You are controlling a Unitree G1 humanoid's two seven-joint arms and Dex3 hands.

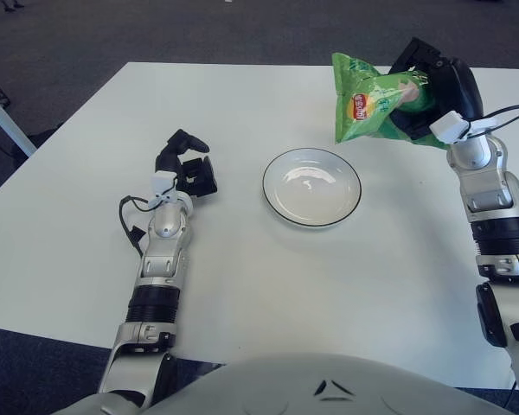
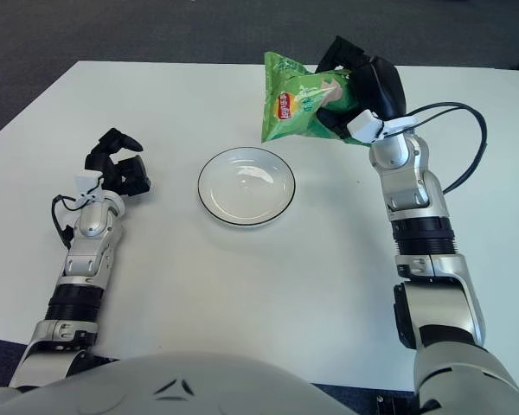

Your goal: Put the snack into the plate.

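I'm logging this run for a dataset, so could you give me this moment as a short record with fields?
snack: green crinkly foil chip bag, held off the table, above and to the right of the plate
plate: round white ceramic plate with dark rim, empty, mid-table
right hand: shut on the chip bag, behind its right edge
left hand: left of the plate, fingers loosely curled, holding nothing
table: white rectangular tabletop
task status: bag not yet in plate

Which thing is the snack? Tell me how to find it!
Start at the white table and find the round white plate in its middle. Look just past it, to the right: the right hand holds up the snack, a shiny green bag, the only colourful thing there.
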